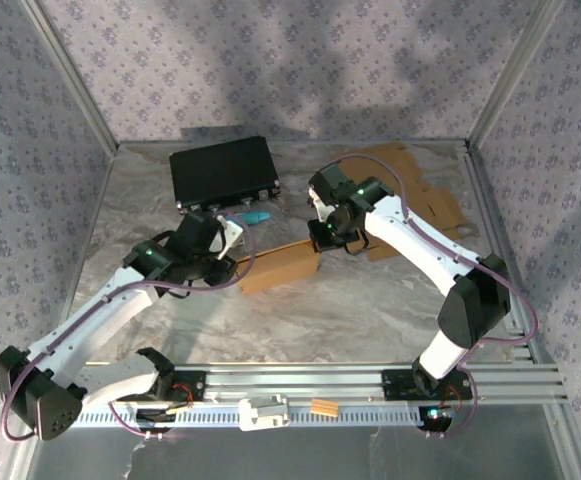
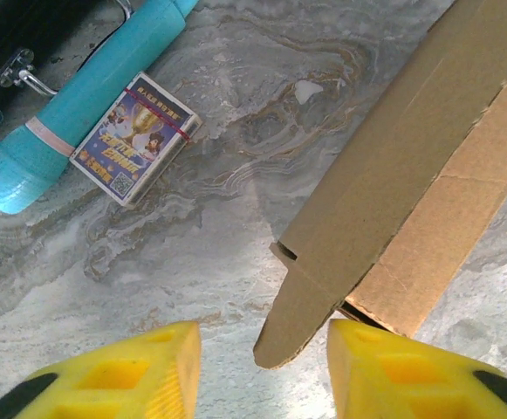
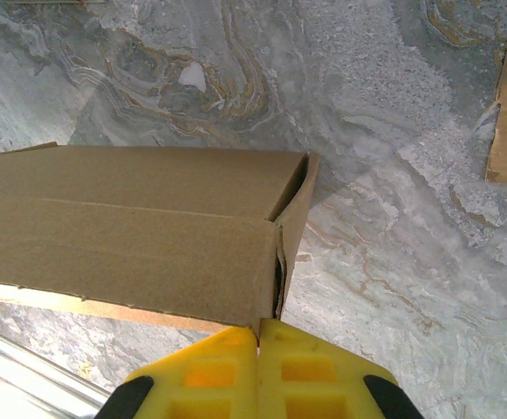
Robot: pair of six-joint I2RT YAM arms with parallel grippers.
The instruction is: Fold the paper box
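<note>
The paper box (image 1: 278, 268) is a long brown cardboard carton lying mid-table between the two arms. In the left wrist view its end (image 2: 410, 148) points at me, and a rounded flap (image 2: 301, 323) hangs between the yellow fingers (image 2: 148, 371). My left gripper (image 2: 263, 371) is open around that flap, with a gap on both sides. It sits at the box's left end (image 1: 238, 250). My right gripper (image 1: 320, 243) is at the right end. There its fingers (image 3: 260, 340) are pressed together, pinching the edge of the box's end corner (image 3: 131, 227).
A black case (image 1: 224, 172) stands at the back left. A teal cylinder (image 2: 78, 96) and a small pack of cards (image 2: 133, 138) lie in front of it. Flat cardboard pieces (image 1: 420, 190) lie at the back right. A metal rail (image 1: 310, 385) runs along the near edge.
</note>
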